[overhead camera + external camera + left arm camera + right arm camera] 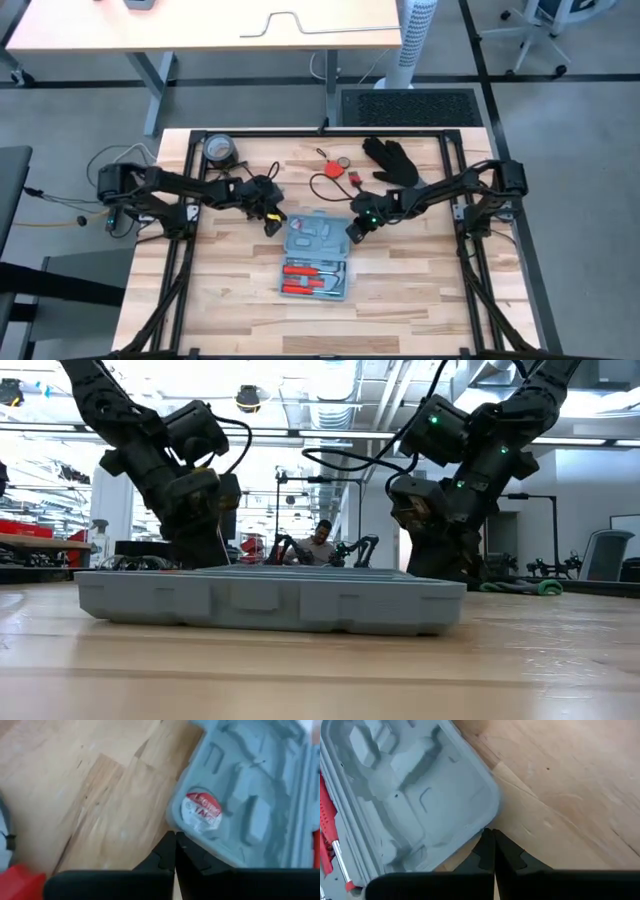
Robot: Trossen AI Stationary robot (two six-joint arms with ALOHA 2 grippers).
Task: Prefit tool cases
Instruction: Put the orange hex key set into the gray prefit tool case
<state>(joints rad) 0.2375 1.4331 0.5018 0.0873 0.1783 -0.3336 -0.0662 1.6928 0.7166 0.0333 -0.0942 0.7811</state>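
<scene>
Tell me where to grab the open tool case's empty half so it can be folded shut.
Grip the tool case by the empty half's far rim, coming from that far side. It lies flat and open, so that thin free edge opposite the hinge is probably easiest to pinch; moulded recesses inside offer little.

Two dark jointed arms, black cables, green indicator lights.
</scene>
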